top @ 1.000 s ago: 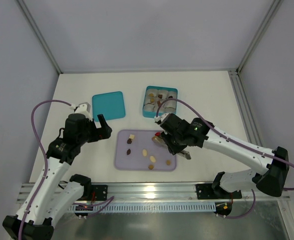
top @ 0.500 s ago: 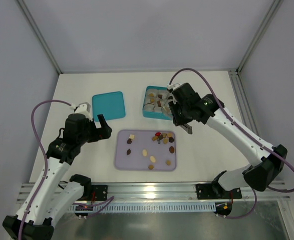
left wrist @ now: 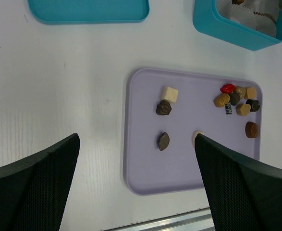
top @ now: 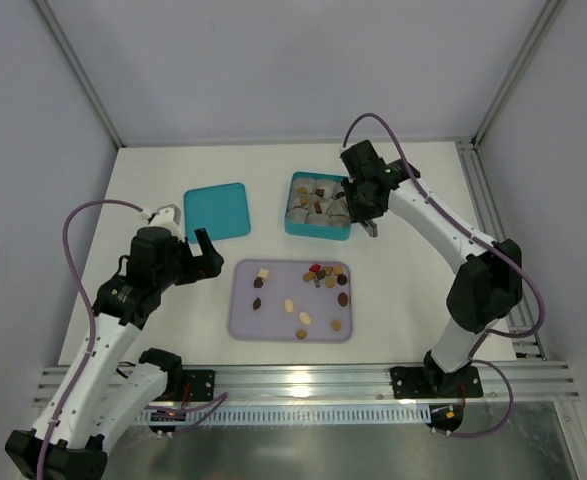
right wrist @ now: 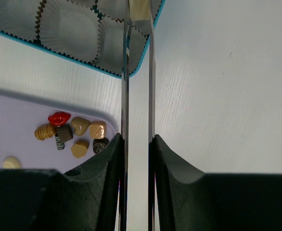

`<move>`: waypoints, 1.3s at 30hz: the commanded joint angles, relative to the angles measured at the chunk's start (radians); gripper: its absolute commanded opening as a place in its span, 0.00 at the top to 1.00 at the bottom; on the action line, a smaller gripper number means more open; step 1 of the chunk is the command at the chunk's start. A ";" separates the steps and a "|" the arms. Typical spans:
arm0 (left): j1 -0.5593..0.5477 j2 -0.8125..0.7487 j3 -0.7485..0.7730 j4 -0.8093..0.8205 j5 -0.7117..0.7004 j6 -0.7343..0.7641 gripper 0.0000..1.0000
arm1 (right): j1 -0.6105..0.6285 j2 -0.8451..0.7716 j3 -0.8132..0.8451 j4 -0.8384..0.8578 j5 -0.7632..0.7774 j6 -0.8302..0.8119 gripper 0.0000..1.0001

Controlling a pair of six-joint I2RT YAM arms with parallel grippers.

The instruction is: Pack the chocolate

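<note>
Several chocolate pieces [top: 325,275] lie on a lilac tray [top: 273,325], most clustered at its far right corner [left wrist: 237,98] with a red one [right wrist: 59,118] among them. My right gripper [top: 363,195] is shut on metal tweezers [right wrist: 127,96] over the right side of the teal box [top: 318,233]. Their tips pinch a tan chocolate [right wrist: 141,8] above a paper cup [right wrist: 114,43]. My left gripper [left wrist: 137,139] hangs open and empty above the tray's left edge [left wrist: 127,144].
A teal lid [top: 217,211] lies flat left of the box. White paper cups [right wrist: 68,29] line the box, some holding chocolates [top: 303,192]. Metal frame posts [top: 503,90] stand at the table's far corners, and a rail [top: 303,380] runs along the near edge.
My right arm has swung from the tray's right end up and back to the teal box, carrying the tweezers. The left arm has not moved.
</note>
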 commanded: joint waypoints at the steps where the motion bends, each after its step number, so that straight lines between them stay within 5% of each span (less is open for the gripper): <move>1: -0.002 0.002 0.006 0.006 -0.007 -0.006 0.00 | -0.007 0.013 0.073 0.059 0.022 -0.021 0.78; 17: -0.002 0.005 0.006 0.008 -0.005 -0.006 0.00 | -0.012 0.077 0.038 0.084 -0.007 -0.021 0.77; 39: -0.002 -0.001 0.006 0.006 -0.008 -0.006 0.00 | -0.010 0.054 0.058 0.056 -0.029 -0.032 0.60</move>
